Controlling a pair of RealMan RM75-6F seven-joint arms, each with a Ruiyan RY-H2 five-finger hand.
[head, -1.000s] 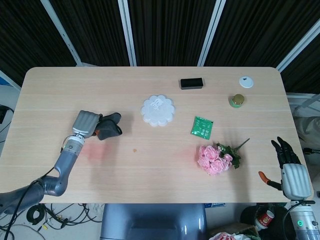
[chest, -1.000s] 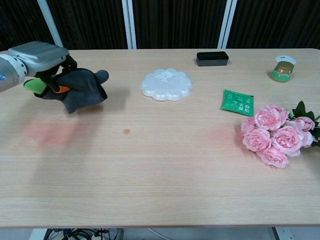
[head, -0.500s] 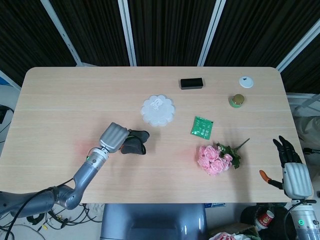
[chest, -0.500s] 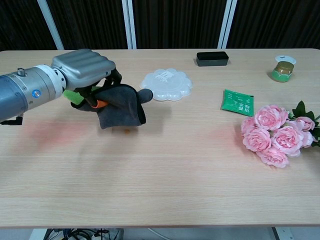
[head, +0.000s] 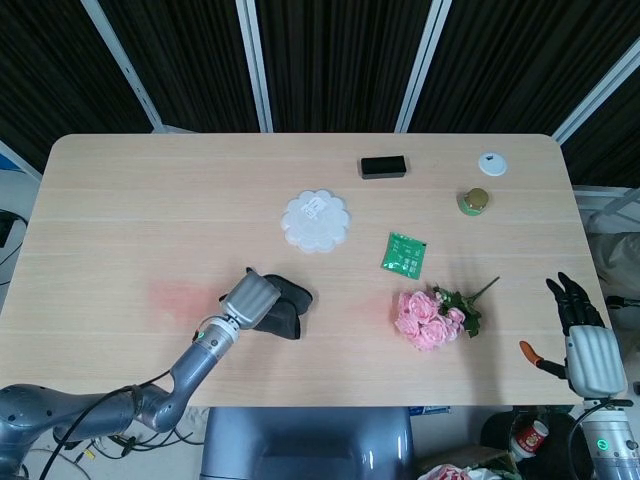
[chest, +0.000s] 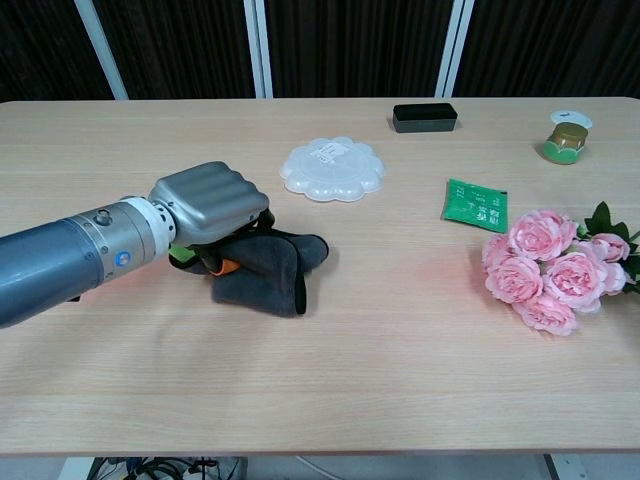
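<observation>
My left hand (head: 251, 297) (chest: 210, 205) grips a dark grey cloth (head: 283, 309) (chest: 270, 268) and presses it flat on the wooden table (head: 150, 200) (chest: 400, 380), about midway from front to back, left of centre. Its fingers are curled into the bunched cloth, with green and orange parts showing underneath. My right hand (head: 586, 345) hovers over the table's right front corner with its dark fingers spread and nothing in them; the chest view does not show it.
A white scalloped plate (head: 316, 220) (chest: 332, 167) lies behind the cloth. To the right are a green packet (head: 404, 251) (chest: 475, 205), pink roses (head: 430, 317) (chest: 548, 267), a small jar (head: 474, 201) (chest: 566, 138), a white disc (head: 491, 163) and a black box (head: 383, 167) (chest: 424, 117).
My left hand has carried the cloth rightward and toward the table's front edge, lowering it onto the surface over the small brown spot. The right hand has stayed where it was.
</observation>
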